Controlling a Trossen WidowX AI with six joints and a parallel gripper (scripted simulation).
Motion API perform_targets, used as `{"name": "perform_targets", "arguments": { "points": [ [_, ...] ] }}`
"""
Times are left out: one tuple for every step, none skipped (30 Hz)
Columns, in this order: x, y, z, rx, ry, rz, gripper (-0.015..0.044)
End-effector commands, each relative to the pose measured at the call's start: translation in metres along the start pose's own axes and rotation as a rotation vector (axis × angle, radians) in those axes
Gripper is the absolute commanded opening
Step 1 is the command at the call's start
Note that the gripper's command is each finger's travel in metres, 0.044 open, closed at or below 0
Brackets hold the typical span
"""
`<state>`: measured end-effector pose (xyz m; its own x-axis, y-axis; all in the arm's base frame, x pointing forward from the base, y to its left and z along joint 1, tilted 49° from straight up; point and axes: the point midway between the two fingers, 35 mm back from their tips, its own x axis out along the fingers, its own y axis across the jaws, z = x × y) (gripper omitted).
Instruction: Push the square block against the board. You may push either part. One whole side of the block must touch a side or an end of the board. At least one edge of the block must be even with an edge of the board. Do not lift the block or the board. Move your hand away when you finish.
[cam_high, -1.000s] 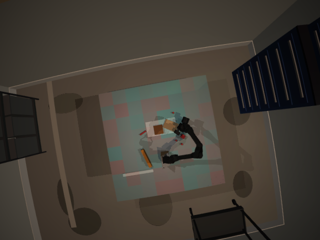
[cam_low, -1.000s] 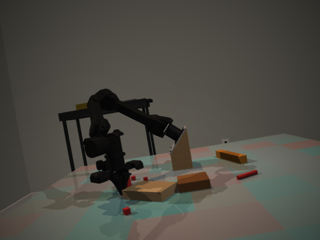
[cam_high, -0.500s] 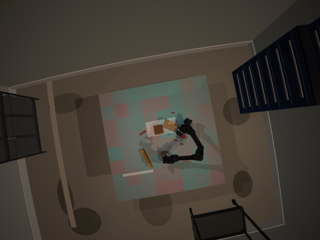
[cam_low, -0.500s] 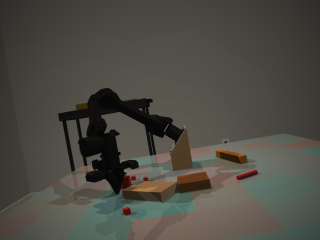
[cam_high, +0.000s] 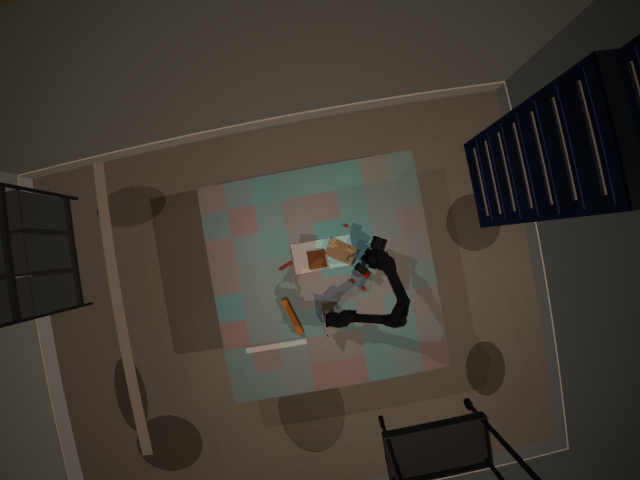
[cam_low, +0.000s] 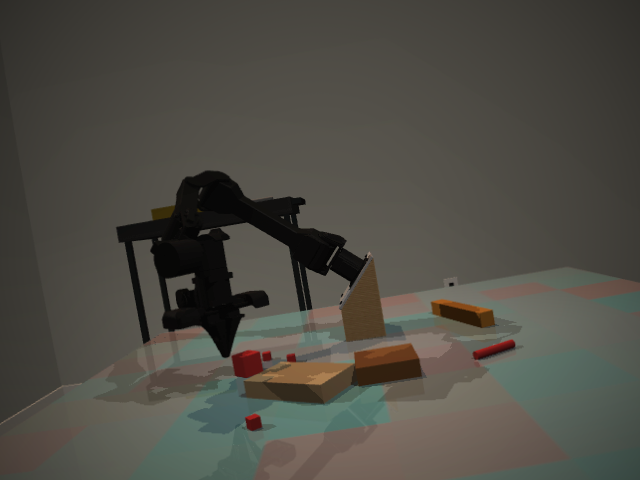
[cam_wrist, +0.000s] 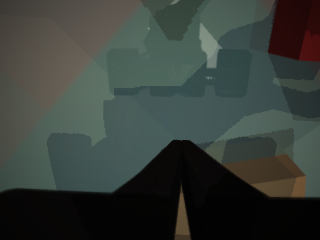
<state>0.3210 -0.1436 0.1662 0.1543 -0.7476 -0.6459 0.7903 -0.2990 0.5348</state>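
The square block (cam_high: 316, 259) (cam_low: 387, 364), dark brown, lies flat beside the light tan board (cam_high: 341, 251) (cam_low: 299, 374) (cam_wrist: 265, 171). The board is turned at an angle to the block. One board corner is at or very near the block's side, with a wedge-shaped gap between their sides; whether they touch is unclear. My gripper (cam_low: 225, 354) (cam_wrist: 180, 148) is shut and empty. Its tips are above the table, off the board's end away from the block, near the red cube. In the top view the hand hides its own tips.
A red cube (cam_high: 366, 274) (cam_low: 247, 363) (cam_wrist: 300, 32) sits beside the board. Small red cubes (cam_high: 345, 225) (cam_low: 253, 422) lie around. A red rod (cam_high: 285, 265) (cam_low: 494, 349), an orange bar (cam_high: 293, 316) (cam_low: 462, 313) and a white strip (cam_high: 276, 346) lie farther off.
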Motion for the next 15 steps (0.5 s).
{"name": "perform_targets", "arguments": {
  "points": [
    [0.0,-0.001,-0.001,-0.019,-0.006,-0.01,0.0],
    [0.0,0.0,-0.003,-0.046,-0.004,-0.011,0.0],
    [0.001,0.001,-0.007,-0.079,-0.002,-0.012,0.0],
    [0.001,0.003,-0.01,-0.111,0.0,-0.013,0.0],
    [0.001,0.004,-0.014,-0.144,0.001,-0.014,0.0],
    [0.001,0.005,-0.017,-0.177,0.003,-0.015,0.0],
    [0.002,0.006,-0.021,-0.209,0.005,-0.015,0.0],
    [0.002,0.007,-0.024,-0.242,0.007,-0.016,0.0],
    [0.002,0.008,-0.028,-0.275,0.009,-0.017,0.0],
    [0.002,0.009,-0.031,-0.309,0.009,-0.017,0.0],
    [0.002,0.01,-0.035,-0.344,0.01,-0.017,0.0],
    [0.002,0.011,-0.038,-0.378,0.011,-0.018,0.0],
    [0.002,0.012,-0.042,-0.412,0.011,-0.018,0.0],
    [0.002,0.013,-0.045,-0.447,0.012,-0.018,0.0],
    [0.002,0.014,-0.049,-0.481,0.013,-0.018,0.0]
  ]
}}
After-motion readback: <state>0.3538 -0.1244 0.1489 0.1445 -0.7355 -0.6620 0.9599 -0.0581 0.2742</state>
